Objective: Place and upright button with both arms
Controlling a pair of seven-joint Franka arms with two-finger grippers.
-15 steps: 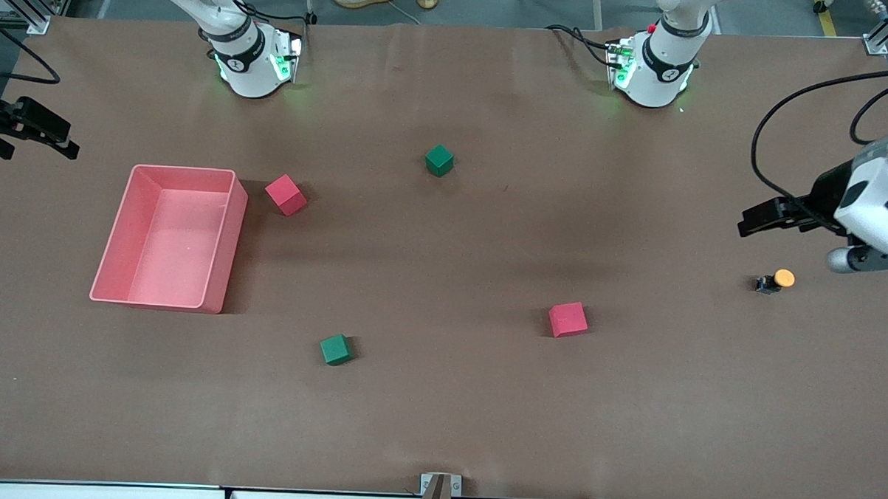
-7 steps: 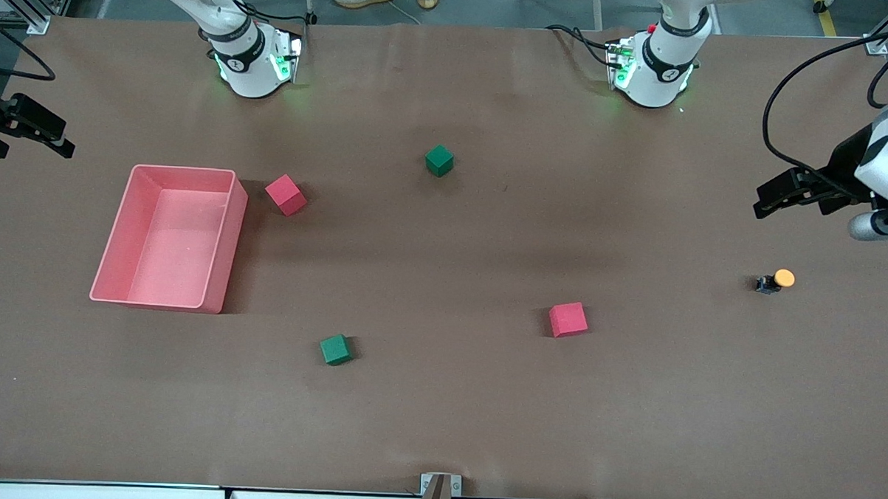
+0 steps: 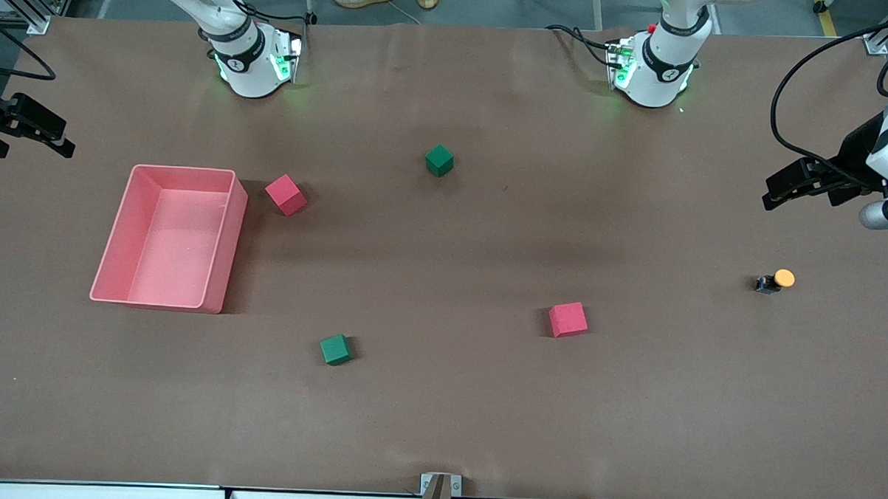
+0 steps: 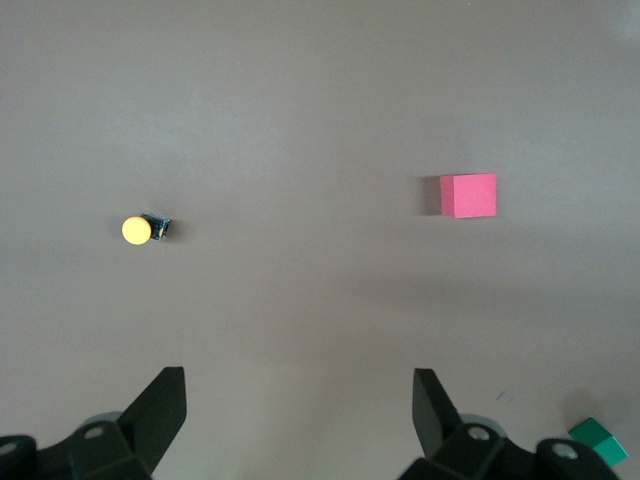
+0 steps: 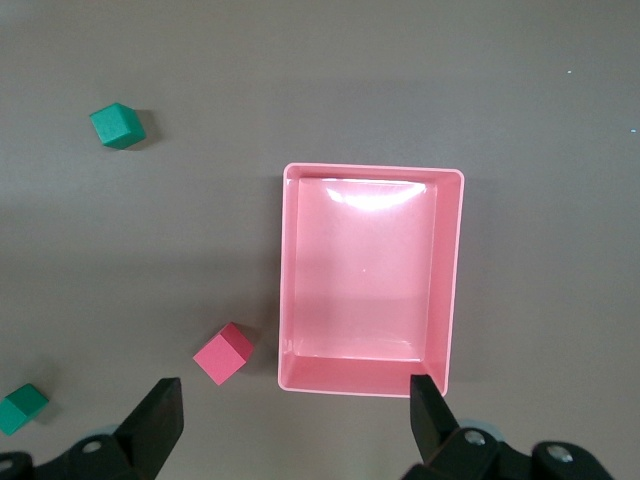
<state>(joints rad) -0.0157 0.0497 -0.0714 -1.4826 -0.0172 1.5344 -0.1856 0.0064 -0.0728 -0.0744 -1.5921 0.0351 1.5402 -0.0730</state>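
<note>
As the brown worktop (image 3: 438, 426) is seen from the front camera, the nearest thing on it is a green cube (image 3: 335, 349), and a little farther lies a red cube (image 3: 568, 319), more toward the left arm's end. The button (image 3: 774, 281) comes next, alone near the left arm's end of the worktop; it stands upright, with the orange cap on top and the dark body below. Nothing touches it. A pink bin (image 3: 167, 236) stands at the right arm's end, open side up, and nothing is in it. Just beside its farther corner is a second red cube (image 3: 285, 194), and farther still, about in the middle, is a second green cube (image 3: 439, 161).

The left hand (image 3: 778, 193) hangs in the air over the left arm's end of the worktop, apart from the button; its wrist view shows the two fingers (image 4: 160, 405) spread wide and holding nothing. The right hand (image 3: 53, 136) hangs at the edge of the right arm's end, near the bin, also wide open and holding nothing
</note>
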